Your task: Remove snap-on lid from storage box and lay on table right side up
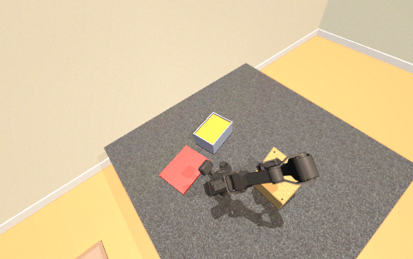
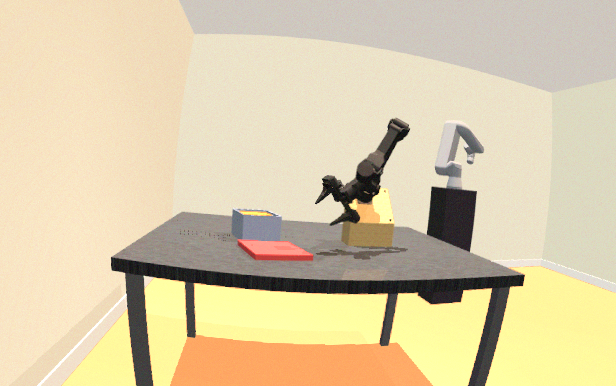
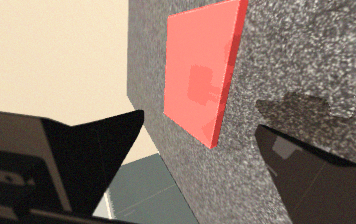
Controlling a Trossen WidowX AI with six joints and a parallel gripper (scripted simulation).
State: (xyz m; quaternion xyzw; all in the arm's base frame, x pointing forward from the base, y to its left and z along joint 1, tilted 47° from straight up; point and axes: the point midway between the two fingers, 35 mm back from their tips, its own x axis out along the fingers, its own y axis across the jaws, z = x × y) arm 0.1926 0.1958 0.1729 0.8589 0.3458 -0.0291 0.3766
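The red lid lies flat on the table, apart from the box, with a smooth, plain face up. Its underside is hidden. The blue-grey storage box stands upright and uncovered behind the lid, with a yellow surface showing inside its rim. My gripper is open and empty. It is raised above the table, just to the right of the lid in the top and exterior views, with its shadow falling on the table.
A wooden block stands under the arm, right of the lid. The dark table carries everything, and its left edge is near the lid. Another, pale arm stands on a black pedestal beyond the table.
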